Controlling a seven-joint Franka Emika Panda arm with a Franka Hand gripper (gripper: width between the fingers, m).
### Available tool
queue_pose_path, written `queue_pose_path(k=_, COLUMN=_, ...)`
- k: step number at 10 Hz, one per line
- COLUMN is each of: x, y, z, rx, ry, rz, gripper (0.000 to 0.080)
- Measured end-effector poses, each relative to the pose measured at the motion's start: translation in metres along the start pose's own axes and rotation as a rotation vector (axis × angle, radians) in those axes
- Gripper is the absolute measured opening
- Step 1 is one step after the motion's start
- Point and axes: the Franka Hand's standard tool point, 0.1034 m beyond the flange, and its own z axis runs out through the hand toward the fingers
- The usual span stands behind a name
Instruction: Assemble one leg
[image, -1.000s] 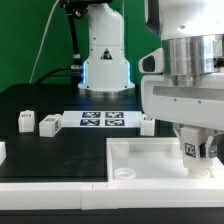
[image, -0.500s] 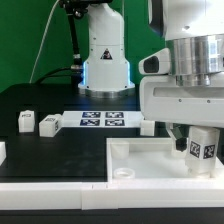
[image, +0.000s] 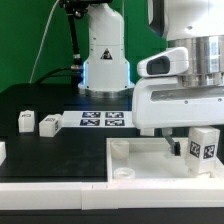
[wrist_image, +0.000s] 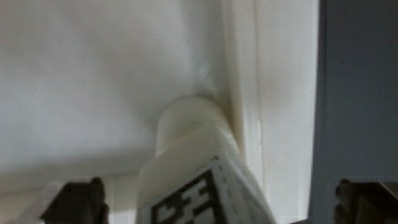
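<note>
My gripper hangs over the far right part of the white tray and is open around a leg, a small white block with a black-and-white tag. In the wrist view the leg runs down between my dark fingertips, its tag facing the camera, with the tray's white floor behind it; the gripper is at the picture's lower edge. Two more legs lie on the black table at the exterior view's left.
The marker board lies on the table behind the tray. Another small white block lies beside it, partly behind my arm. The robot base stands at the back. A white piece shows at the left edge.
My gripper has moved toward the exterior view's right with the leg in it, and the leg has tilted a little. The other legs have not moved.
</note>
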Motion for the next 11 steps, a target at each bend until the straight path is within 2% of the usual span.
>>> queue_pose_path(k=3, x=0.0023, y=-0.0007, z=-0.0038, rx=-0.010, ry=0.004, rz=-0.122, gripper=0.0649)
queue_pose_path(k=5, x=0.0018, y=-0.0003, z=-0.0031, rx=-0.011, ry=0.002, rz=-0.119, gripper=0.0397)
queue_pose_path(k=6, x=0.0016, y=0.0036, z=-0.0028, rx=-0.016, ry=0.002, rz=-0.087, gripper=0.0397)
queue_pose_path(k=7, x=0.0016, y=0.0065, z=-0.0023, rx=-0.019, ry=0.001, rz=-0.084, gripper=0.0268)
queue_pose_path(k=8, x=0.0013, y=0.0054, z=-0.0022, rx=-0.017, ry=0.001, rz=-0.076, gripper=0.0268)
queue_pose_path(k=11, x=0.0017, y=0.0062, z=-0.0013, rx=-0.013, ry=0.016, rz=0.301, gripper=0.0268)
